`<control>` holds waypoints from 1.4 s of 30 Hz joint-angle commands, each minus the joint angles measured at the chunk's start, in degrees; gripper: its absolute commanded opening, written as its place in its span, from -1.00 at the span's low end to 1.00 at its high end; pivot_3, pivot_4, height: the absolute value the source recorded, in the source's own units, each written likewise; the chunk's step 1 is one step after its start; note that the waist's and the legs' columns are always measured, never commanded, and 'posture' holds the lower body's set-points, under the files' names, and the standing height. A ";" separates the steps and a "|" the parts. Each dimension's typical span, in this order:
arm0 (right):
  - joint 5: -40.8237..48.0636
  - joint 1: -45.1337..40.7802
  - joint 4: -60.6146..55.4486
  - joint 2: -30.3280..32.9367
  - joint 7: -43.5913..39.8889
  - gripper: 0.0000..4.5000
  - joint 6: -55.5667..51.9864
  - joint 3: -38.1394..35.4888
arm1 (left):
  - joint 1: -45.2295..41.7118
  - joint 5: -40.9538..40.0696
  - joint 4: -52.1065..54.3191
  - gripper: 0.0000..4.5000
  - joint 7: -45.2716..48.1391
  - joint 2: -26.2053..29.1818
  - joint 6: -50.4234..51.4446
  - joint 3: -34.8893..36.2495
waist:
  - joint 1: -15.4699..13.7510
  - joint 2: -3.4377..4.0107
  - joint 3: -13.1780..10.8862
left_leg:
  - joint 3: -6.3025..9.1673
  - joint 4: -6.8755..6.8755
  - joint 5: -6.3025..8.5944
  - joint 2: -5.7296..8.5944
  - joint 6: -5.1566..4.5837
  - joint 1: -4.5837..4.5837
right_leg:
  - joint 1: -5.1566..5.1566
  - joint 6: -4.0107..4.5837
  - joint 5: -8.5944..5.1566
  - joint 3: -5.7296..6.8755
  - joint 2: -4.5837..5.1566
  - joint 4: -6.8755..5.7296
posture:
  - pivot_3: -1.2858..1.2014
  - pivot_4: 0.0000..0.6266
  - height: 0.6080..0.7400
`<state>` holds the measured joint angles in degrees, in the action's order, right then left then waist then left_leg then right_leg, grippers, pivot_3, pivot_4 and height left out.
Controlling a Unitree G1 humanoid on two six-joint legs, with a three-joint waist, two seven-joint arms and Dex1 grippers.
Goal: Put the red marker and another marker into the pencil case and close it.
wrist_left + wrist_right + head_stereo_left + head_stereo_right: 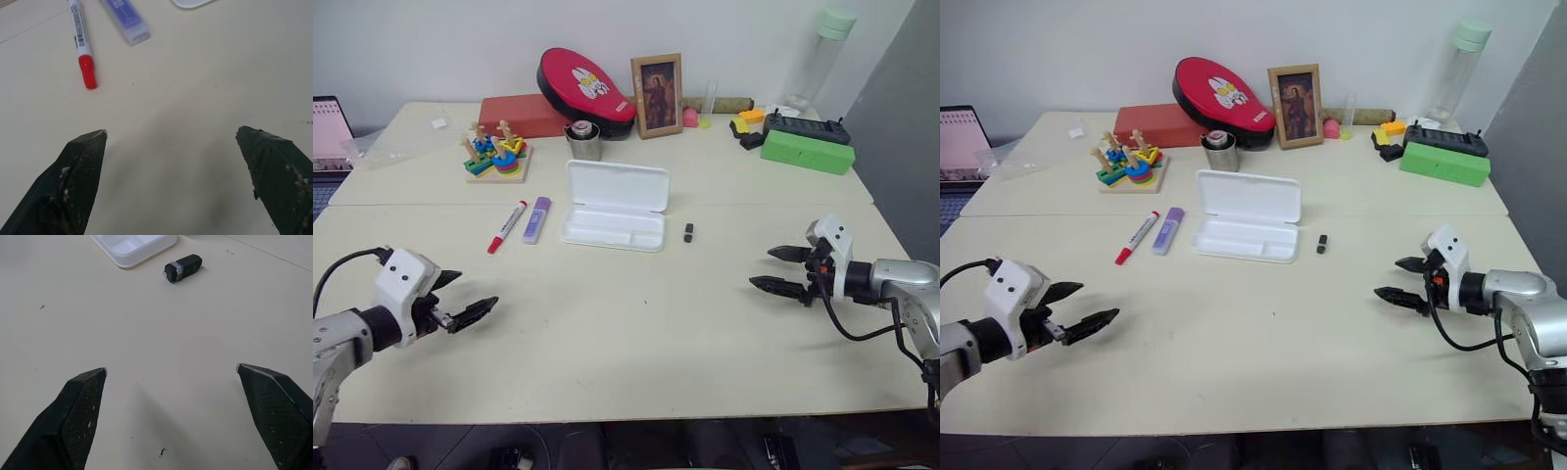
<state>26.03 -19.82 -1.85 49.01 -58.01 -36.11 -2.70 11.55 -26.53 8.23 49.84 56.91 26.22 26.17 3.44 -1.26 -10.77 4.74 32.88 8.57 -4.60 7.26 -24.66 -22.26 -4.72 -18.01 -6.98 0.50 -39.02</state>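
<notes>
The flat white plastic hinged pencil case (615,207) lies open at the middle of the cream tabletop (626,343), its lid on the far side of its tray. Left of it lies the short lilac marker (537,218), and just left of that, apart from it, the slim white red-capped marker (507,226). A small black block (688,232) lies just right of the case. The left claw (460,299) hangs over the near left of the tabletop, the right claw (780,270) over the near right, both well apart from the case.

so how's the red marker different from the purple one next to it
The red marker is slim and long, white-barrelled with a red cap; the purple marker is shorter, wider and lilac with a pale translucent cap. The red marker lies slanted, the purple marker nearly straight. Both lie flat on the table, left of the open pencil case, untouched.
</notes>
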 commanded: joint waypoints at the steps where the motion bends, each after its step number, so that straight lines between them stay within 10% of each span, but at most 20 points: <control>1: 0.08 -1.29 -0.51 0.73 -1.63 0.98 0.07 -0.19 | 1.29 2.06 0.01 1.00 1.99 1.10 -1.33 1.55 | -0.02 0.01 0.00 | -0.01 0.00 0.00 0.00 0.00 0.00 | 0.00 0.03 -0.02 0.00 0.00 0.00 | 0.03 -0.52 1.00; 25: 0.06 -2.92 -0.93 -1.08 -3.44 0.98 0.51 1.43 | 0.55 4.99 -3.74 1.00 4.40 -1.48 -4.70 1.18 | -0.12 0.01 0.00 | -0.03 0.00 0.01 -0.01 -0.03 0.00 | -0.01 0.05 -0.02 -0.01 0.00 -0.02 | 0.03 -0.52 1.00; 33: -3.49 -16.21 0.23 -15.99 2.16 0.98 1.66 10.93 | -9.57 -3.10 4.66 1.00 -0.15 -9.70 0.10 -2.07 | 0.50 0.01 0.00 | -0.03 0.04 0.01 -0.03 -0.02 0.00 | 0.01 -0.07 0.07 -0.02 -0.03 -0.07 | 0.03 -0.52 1.00; 42: -18.71 -31.07 28.98 -32.34 6.14 0.98 14.40 23.17 | -21.93 -2.49 10.77 1.00 -8.79 -21.87 3.62 -15.81 | -0.26 -0.02 0.02 | 0.12 0.10 0.00 0.00 -0.01 -0.08 | 0.06 0.15 0.24 0.10 -0.04 -0.09 | 0.03 -0.52 1.00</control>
<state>9.68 -48.28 22.99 17.16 -52.15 -25.37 20.35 -8.76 -29.03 17.15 42.66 35.95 29.87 11.15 3.18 -1.29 -10.75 4.87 32.98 8.57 -4.60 7.25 -24.74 -22.22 -4.56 -17.77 -6.86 0.46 -39.14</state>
